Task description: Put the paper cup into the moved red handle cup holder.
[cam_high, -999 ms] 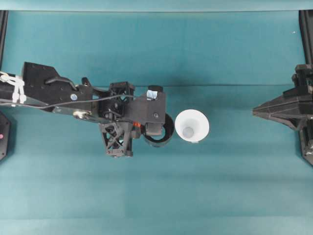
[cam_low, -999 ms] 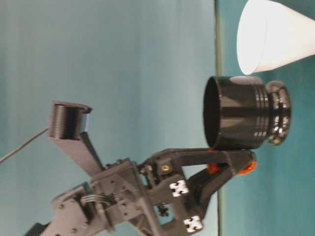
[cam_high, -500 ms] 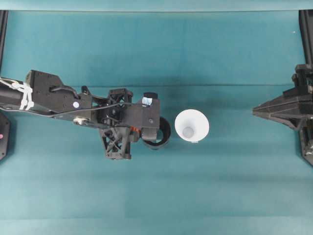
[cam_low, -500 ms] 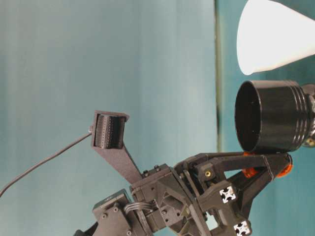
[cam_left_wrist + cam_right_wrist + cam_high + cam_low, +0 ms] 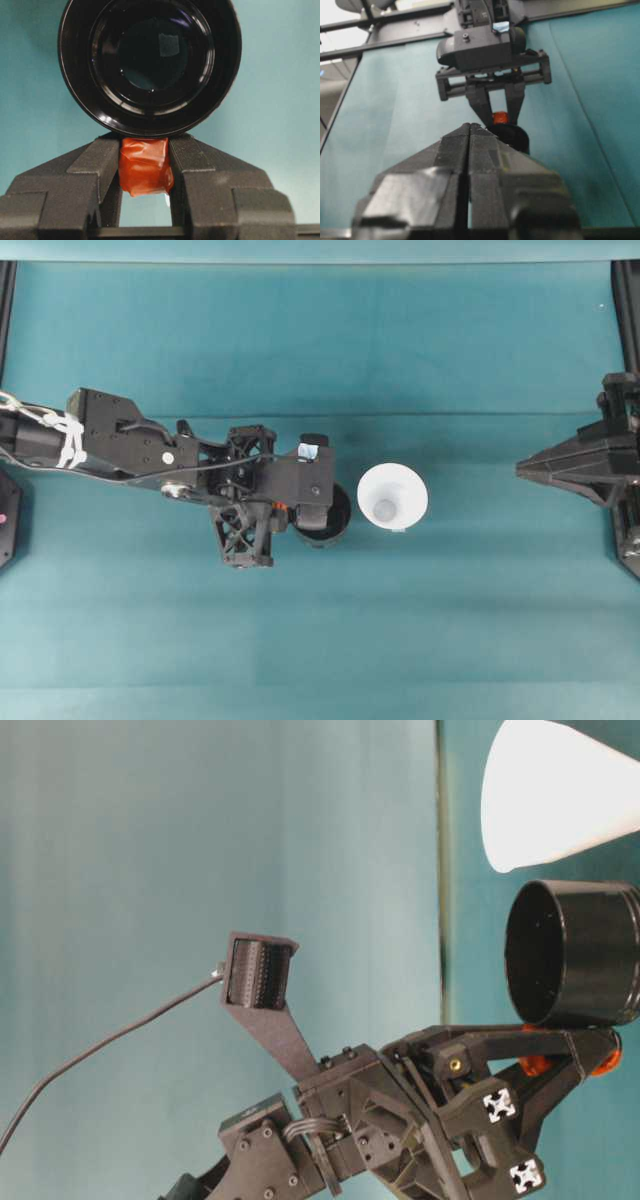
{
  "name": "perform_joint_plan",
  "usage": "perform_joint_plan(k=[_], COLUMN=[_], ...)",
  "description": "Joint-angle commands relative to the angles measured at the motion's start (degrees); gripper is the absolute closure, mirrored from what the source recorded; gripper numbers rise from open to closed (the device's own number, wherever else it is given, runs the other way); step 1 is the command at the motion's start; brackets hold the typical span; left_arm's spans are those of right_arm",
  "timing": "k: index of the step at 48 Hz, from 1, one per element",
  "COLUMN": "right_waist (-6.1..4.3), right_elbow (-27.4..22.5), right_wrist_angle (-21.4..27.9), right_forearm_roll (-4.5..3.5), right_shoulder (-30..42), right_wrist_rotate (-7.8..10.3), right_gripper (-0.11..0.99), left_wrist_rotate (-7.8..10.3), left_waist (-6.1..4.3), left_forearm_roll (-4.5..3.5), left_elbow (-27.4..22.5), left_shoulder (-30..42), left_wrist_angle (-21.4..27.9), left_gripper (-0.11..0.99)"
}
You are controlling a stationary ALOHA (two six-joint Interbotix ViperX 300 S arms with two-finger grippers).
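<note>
The white paper cup (image 5: 392, 497) (image 5: 560, 800) stands upright on the teal table, just right of the red handle cup holder. That glossy black holder (image 5: 334, 521) (image 5: 575, 955) (image 5: 150, 65) is upright with its mouth facing up. Its orange-red handle tab (image 5: 145, 167) is pinched between the fingers of my left gripper (image 5: 295, 508) (image 5: 145, 155), which is shut on it. The holder's base runs off the table-level picture. My right gripper (image 5: 522, 469) (image 5: 470, 127) rests shut at the far right, pointing toward the left gripper (image 5: 497, 117) and holder (image 5: 515, 137).
Teal cloth (image 5: 400, 640) covers the table, with open surface in front of and behind the cups. Black frame rails (image 5: 625, 300) run along the left and right edges. The left arm's body (image 5: 120, 435) stretches in from the left side.
The left arm has lowered the holder toward the table. The paper cup and the right gripper have not moved.
</note>
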Motion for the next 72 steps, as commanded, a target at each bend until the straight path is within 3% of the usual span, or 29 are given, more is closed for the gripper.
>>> perform_joint_plan(k=[1, 47, 49, 58, 60, 66, 72], right_waist=[0.09, 0.09, 0.09, 0.09, 0.09, 0.18, 0.09], right_elbow=[-0.53, -0.44, -0.53, -0.44, -0.53, -0.44, -0.44], right_wrist_angle=[-0.35, -0.18, -0.18, -0.18, -0.18, -0.09, 0.44], right_forearm_roll=[0.00, 0.00, -0.09, -0.09, 0.00, 0.00, -0.09], right_shoulder=[0.35, 0.18, 0.18, 0.18, 0.18, 0.26, 0.18], right_wrist_rotate=[0.35, 0.35, 0.44, 0.44, 0.44, 0.44, 0.53], right_gripper=[0.99, 0.99, 0.99, 0.99, 0.99, 0.99, 0.99], left_wrist_rotate=[0.09, 0.00, -0.09, 0.00, 0.00, 0.00, 0.09], left_waist=[0.09, 0.18, 0.18, 0.18, 0.18, 0.18, 0.18], left_forearm_roll=[0.09, 0.09, 0.09, 0.09, 0.00, 0.09, 0.00], left_elbow=[-0.70, -0.79, -0.79, -0.70, -0.62, -0.62, -0.44], left_shoulder=[-0.35, -0.26, -0.35, -0.35, -0.35, -0.35, -0.62], left_wrist_angle=[-0.44, -0.53, -0.62, -1.14, -1.76, -2.90, -2.55], left_gripper=[0.62, 0.61, 0.57, 0.03, 0.03, 0.15, 0.13])
